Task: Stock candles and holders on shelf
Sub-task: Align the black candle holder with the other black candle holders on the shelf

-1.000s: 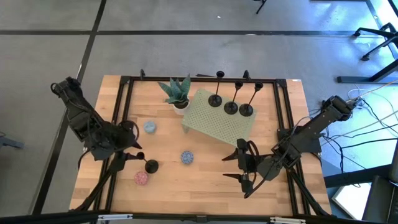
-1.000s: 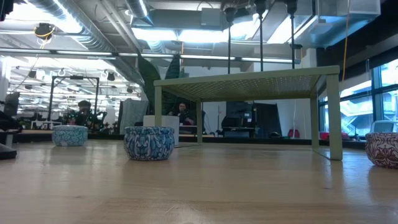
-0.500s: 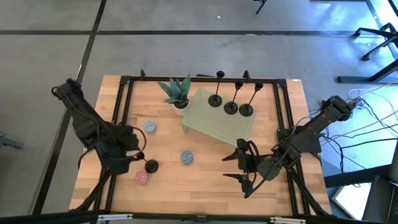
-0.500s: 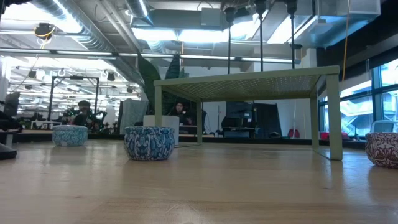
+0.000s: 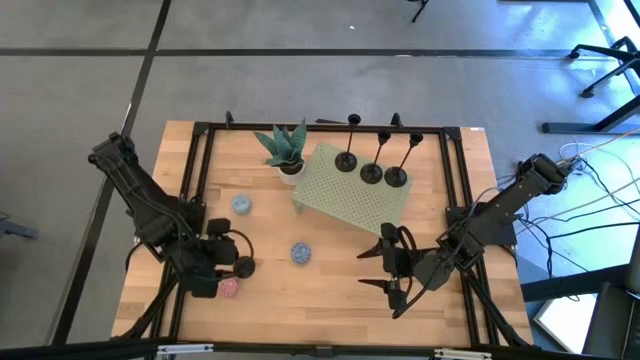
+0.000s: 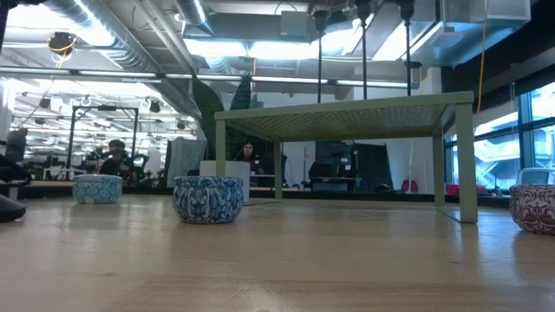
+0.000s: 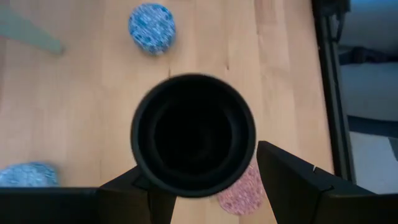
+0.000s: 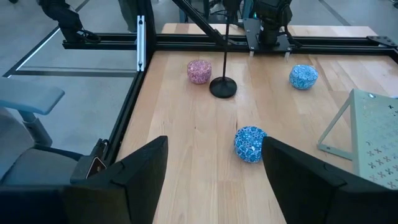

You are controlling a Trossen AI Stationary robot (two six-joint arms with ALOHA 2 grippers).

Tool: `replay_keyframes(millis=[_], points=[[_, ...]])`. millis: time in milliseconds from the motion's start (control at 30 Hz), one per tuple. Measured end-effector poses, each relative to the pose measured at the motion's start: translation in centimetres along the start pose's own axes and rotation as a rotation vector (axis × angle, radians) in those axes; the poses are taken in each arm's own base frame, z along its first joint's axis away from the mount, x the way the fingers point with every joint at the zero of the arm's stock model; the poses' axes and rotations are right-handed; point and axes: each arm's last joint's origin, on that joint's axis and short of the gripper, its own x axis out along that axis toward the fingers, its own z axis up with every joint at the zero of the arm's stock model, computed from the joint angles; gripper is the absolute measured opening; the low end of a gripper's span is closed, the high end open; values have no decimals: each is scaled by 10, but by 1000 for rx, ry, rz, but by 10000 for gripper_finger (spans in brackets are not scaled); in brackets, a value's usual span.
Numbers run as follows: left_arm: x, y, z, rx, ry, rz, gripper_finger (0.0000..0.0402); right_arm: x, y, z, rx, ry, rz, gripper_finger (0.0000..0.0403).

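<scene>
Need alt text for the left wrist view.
Looking straight down past the left gripper, whose open fingers flank the black cup top of a holder filling mid-frame. On the wooden table beyond lie two blue candles and a pink candle, partly hidden by the cup.

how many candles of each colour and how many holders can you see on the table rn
blue candles: 2
pink candles: 2
black holders on the shelf: 3
black holders on the tabletop: 1
total: 8
</scene>
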Motion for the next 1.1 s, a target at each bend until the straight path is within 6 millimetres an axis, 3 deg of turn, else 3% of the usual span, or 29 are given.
replay_keyframes(millis=[367, 467, 633, 833, 933, 1100], points=[[0, 3, 2, 28, -78, 93, 200, 0, 0, 1, -46, -5, 1, 264], [0, 3, 2, 28, -79, 94, 182, 0, 0, 1, -46, -5, 1, 264], [0, 3, 2, 38, -73, 88, 116, 0, 0, 1, -46, -5, 1, 264], [-1, 6, 4, 37, -95, 112, 111, 1, -2, 1, -51, -6, -6, 263], [-6, 9, 12, 14, -136, 135, 111, 3, -6, 3, -56, -11, -19, 263], [-33, 15, 40, -36, -252, 135, 119, 7, -13, 6, -44, -12, -45, 263]])
